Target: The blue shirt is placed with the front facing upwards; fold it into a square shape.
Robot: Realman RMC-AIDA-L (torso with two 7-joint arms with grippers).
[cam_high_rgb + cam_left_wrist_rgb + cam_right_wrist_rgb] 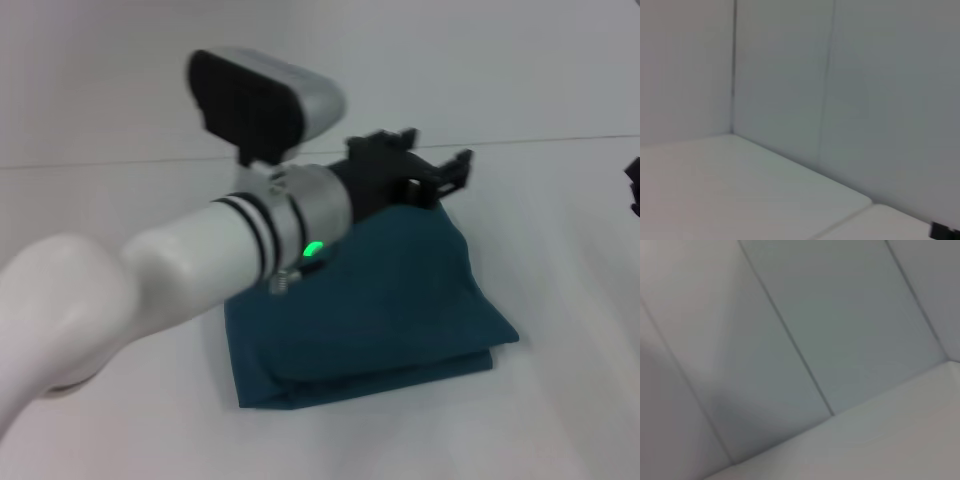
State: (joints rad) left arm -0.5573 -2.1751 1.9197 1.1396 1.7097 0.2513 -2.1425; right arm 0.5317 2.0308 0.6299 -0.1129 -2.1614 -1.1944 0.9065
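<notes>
Shirt (380, 310) lies folded in a thick, nearly square packet on the white table (560, 420), about the middle of it, with only plain teal cloth on top and layered edges along its near side. From my head camera I see the left arm (200, 270) reaching across it, and the left gripper (440, 170) is above the far edge of the packet. Its black fingers stand a little apart and I see no cloth between them. Whether it touches the shirt, I cannot tell. The right gripper (633, 185) shows only as a small dark piece at the right edge of the table, so I cannot tell how its fingers stand. The table is plain white and bare around the shirt. Behind its far edge stands a pale grey wall (790, 75); both wrist cameras show this wall in panels with thin seams, meeting the table.
</notes>
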